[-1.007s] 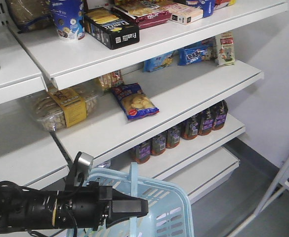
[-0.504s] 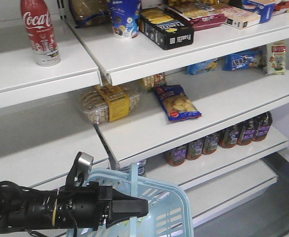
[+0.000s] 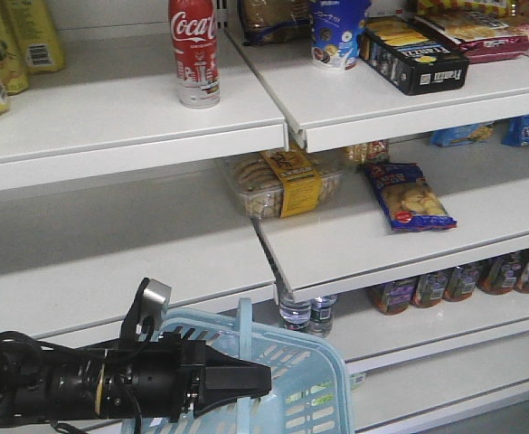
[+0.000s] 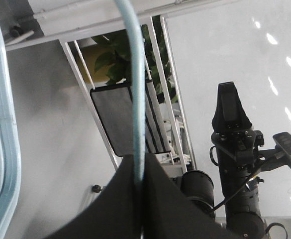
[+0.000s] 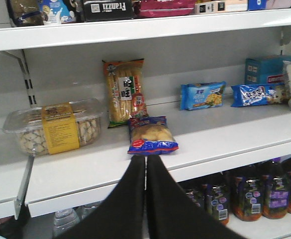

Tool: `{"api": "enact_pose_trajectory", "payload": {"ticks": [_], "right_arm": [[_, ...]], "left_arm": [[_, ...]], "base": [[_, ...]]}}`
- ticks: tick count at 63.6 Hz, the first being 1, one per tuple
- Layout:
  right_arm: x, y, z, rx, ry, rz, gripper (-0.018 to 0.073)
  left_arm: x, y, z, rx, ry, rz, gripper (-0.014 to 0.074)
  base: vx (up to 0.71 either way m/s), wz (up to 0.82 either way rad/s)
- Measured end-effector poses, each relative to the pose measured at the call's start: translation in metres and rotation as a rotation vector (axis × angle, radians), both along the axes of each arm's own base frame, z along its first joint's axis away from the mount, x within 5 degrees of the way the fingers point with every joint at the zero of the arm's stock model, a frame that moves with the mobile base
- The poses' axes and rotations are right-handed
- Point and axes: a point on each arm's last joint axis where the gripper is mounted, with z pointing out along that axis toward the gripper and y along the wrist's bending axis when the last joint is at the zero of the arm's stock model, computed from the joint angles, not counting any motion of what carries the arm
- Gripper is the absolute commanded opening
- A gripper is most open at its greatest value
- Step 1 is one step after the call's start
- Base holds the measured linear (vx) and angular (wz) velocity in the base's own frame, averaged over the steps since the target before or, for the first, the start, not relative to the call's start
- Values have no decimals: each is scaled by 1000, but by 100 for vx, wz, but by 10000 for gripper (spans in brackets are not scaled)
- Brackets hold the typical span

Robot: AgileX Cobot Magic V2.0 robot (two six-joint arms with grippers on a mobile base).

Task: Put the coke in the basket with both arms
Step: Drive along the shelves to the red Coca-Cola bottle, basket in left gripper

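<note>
The coke [image 3: 194, 50], a red-labelled bottle, stands upright on the top left shelf, far above both arms. At the bottom of the front view sits the pale blue basket [image 3: 311, 375]. My left gripper [image 3: 262, 380] reaches in from the left and is shut on its raised handle [image 3: 244, 318]. In the left wrist view the thin blue handle [image 4: 137, 99] runs up from between the shut fingers of the left gripper [image 4: 140, 167], with the basket rim [image 4: 8, 149] at the left. My right gripper [image 5: 145, 159] is shut and empty, facing the middle shelf; from the left wrist it shows as [image 4: 228, 87].
A clear biscuit tub with a yellow band [image 3: 282, 181] and a blue snack bag [image 3: 409, 197] lie on the middle shelf. Water bottles [image 3: 305, 312] and dark bottles [image 3: 463, 285] stand below. Yellow packs [image 3: 11, 45] sit left of the coke, boxes [image 3: 413, 59] to its right.
The shelves have slid to the right in the front view, bringing the coke and yellow packs into sight. The left arm and the basket keep their place in the frame.
</note>
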Motion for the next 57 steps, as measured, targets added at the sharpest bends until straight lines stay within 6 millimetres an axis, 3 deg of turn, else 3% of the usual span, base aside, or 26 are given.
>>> {"api": "enact_pose_trajectory", "payload": {"ticks": [57], "right_arm": [[0, 0, 0, 0, 0, 0, -9]], "left_arm": [[0, 0, 0, 0, 0, 0, -7]], "base": [[-1, 24]]}}
